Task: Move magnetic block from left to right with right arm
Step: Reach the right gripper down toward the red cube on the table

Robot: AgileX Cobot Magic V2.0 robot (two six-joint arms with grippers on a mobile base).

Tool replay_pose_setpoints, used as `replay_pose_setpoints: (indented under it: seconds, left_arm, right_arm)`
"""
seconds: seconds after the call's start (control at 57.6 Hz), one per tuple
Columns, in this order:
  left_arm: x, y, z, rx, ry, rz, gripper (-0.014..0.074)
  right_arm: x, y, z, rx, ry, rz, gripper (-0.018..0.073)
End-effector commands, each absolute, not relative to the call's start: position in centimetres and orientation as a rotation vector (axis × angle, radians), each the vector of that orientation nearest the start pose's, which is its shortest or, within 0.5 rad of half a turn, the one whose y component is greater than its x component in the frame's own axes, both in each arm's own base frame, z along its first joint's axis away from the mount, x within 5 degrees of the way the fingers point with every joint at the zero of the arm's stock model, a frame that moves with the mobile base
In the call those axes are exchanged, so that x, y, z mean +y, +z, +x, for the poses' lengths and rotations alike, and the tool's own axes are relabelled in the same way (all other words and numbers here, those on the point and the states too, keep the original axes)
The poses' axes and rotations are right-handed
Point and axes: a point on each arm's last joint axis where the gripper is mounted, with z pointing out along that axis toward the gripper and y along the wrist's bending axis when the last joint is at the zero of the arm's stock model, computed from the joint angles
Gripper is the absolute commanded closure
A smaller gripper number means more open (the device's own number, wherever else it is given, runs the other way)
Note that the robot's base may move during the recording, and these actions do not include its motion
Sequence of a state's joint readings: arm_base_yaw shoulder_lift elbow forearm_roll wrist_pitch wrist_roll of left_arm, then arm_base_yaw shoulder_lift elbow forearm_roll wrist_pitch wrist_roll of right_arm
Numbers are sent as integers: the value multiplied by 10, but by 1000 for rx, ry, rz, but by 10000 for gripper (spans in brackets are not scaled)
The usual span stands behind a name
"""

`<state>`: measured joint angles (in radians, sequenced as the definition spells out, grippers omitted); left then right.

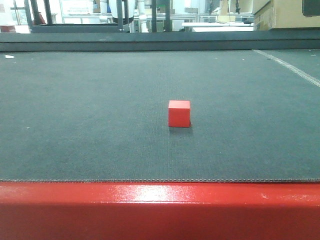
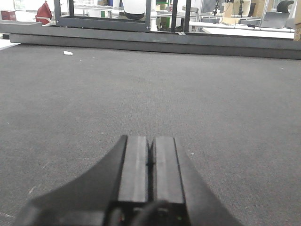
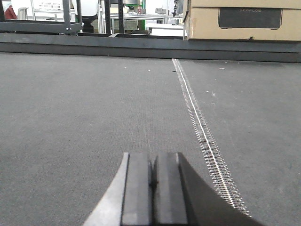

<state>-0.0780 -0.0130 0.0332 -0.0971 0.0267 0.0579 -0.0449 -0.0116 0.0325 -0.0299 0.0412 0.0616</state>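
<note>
Dark grey felt-like mat (image 1: pixel 90 130) covers pretty much the whole work surface, with a glossy red ledge (image 1: pixel 150 210) running along the near edge in the front view and a raised dark rail (image 1: pixel 150 42) along the far side. Behind that it's a cluttered workshop with metal frames and benches, too blurry to pick out much. The magnetic block (image 1: pixel 179 113) is a small plain red cube sitting flat on the mat, roughly in the middle of the front view and a touch right of centre, one face toward the camera, nothing touching it. Only the front camera catches it. The left gripper (image 2: pixel 150 141) is well above bare mat with its two black fingers pressed together, no gap and nothing between them. A little white scrap (image 2: pixel 68 52) lies far off near the rail on that side. The right gripper (image 3: pixel 151 157) looks the same: fingers squeezed together, holding nothing, well above the mat. Just to its right a pale zipper-looking seam (image 3: pixel 202 132) runs away across the mat toward the rail, and a brown cardboard box (image 3: pixel 244 19) sits beyond the rail at the top right.
</note>
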Motion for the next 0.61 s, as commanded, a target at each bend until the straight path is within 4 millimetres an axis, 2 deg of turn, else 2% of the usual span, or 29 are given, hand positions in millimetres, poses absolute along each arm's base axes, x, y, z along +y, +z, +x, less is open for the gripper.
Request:
replay_pose_setpoints:
  seconds: [0.0,0.59]
  left_arm:
    - [-4,206,55,1444,-102,17,722]
    - [-4,206,55,1444,-102,17,722]
  right_arm:
    - [-2,208,54,1438,-20,48,501]
    - [-2,210,54,1423,-20,47,501]
